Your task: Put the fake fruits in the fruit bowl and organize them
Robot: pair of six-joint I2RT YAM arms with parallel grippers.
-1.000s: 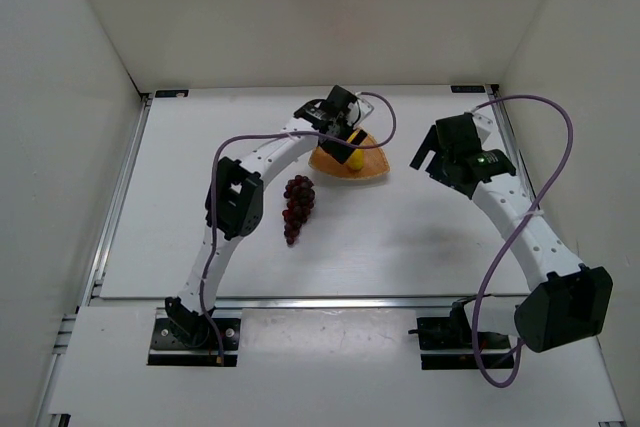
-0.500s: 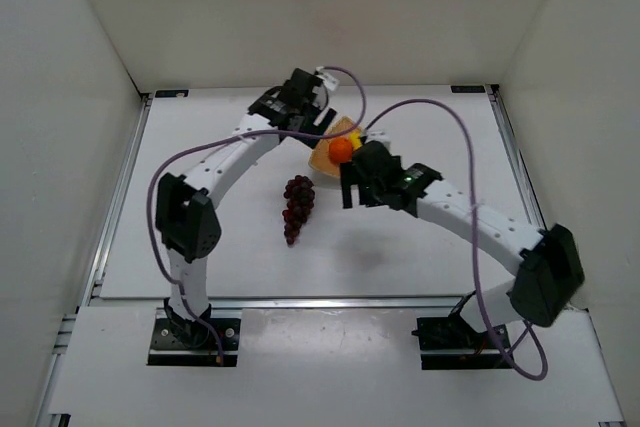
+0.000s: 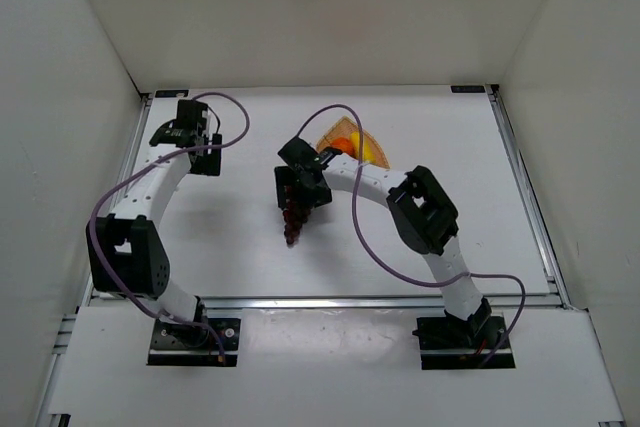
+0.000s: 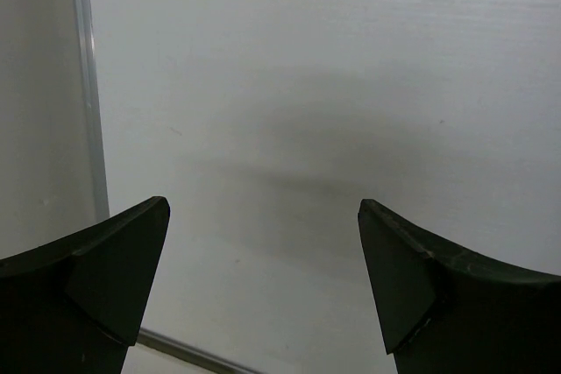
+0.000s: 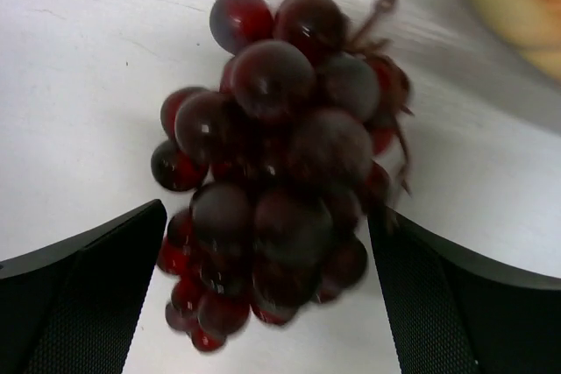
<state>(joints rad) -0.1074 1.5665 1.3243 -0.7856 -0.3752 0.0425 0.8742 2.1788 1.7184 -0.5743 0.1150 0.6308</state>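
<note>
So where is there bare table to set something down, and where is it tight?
Bare: the stretch between right arm and right rail; the patch between left arm and grape bunch; the table under the left gripper. Crowded: the fruit bowl and grape bunch, with the right gripper open over the bunch.

Bright even light, soft blurred shadows
</note>
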